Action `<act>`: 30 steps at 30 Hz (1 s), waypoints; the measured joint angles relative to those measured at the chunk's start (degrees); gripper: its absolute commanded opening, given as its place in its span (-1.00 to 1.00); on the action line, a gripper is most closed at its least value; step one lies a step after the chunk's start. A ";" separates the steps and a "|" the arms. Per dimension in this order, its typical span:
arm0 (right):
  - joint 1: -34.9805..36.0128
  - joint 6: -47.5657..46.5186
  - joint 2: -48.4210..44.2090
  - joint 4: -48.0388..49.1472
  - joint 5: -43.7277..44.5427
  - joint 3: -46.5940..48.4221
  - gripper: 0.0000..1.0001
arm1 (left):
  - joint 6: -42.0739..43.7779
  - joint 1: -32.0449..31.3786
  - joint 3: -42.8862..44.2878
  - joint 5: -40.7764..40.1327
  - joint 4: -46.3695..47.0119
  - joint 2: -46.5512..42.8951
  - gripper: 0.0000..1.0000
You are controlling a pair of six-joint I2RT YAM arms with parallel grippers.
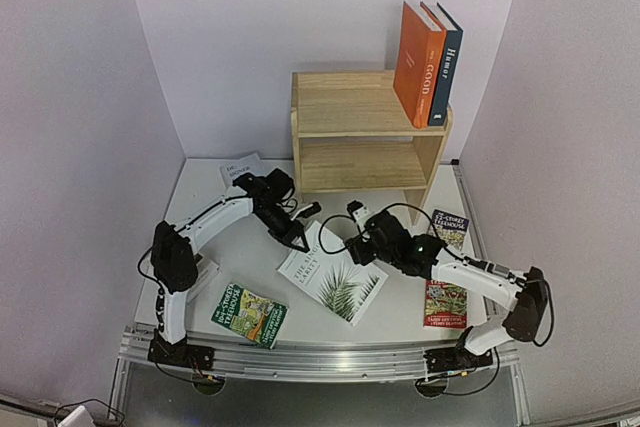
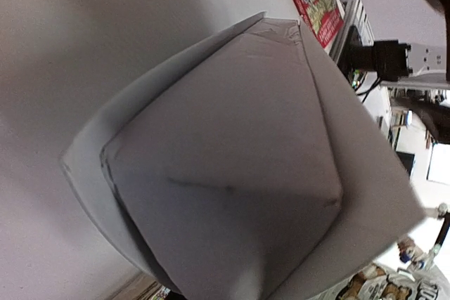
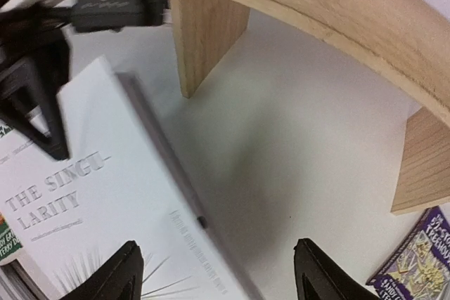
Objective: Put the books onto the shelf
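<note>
A white palm-leaf book [image 1: 335, 272] titled "The Singularity" [image 3: 84, 201] lies at the table's middle. My left gripper [image 1: 297, 239] is open at its far-left edge. In the left wrist view the book's grey underside [image 2: 225, 173] fills the frame and hides the fingers. My right gripper [image 3: 221, 272] is open over the book's right edge, which runs between its fingers without touching them. The light wooden shelf [image 1: 360, 137] stands behind. An orange "GOOD" book [image 1: 418, 65] and a dark blue "Humor" book [image 1: 447, 67] stand on its top at the right.
Thin Treehouse paperbacks lie flat: a green one [image 1: 250, 314] at the front left, a red one [image 1: 445, 304] at the front right and a purple one [image 1: 449, 229] beside the shelf's right leg. Another white book [image 1: 243, 169] lies at the back left. White walls enclose the table.
</note>
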 measured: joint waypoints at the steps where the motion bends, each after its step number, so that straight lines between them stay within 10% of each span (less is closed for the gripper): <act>1: 3.49 -0.69 0.07 -0.21 3.69 0.61 0.46 | -1.77 0.38 -0.10 -0.25 0.70 -0.48 -0.90; 10: 30.55 -6.58 16.23 -1.37 31.11 9.65 0.60 | -12.58 1.72 -0.20 2.85 5.51 -1.43 -0.88; 20: 31.07 -10.81 40.54 -2.95 58.51 21.34 0.66 | -15.00 1.77 -0.20 4.85 6.68 -1.40 -0.83; 30: 29.03 -13.69 41.33 -3.00 63.39 21.23 0.60 | -15.13 2.09 -0.33 6.34 6.77 -1.40 -0.76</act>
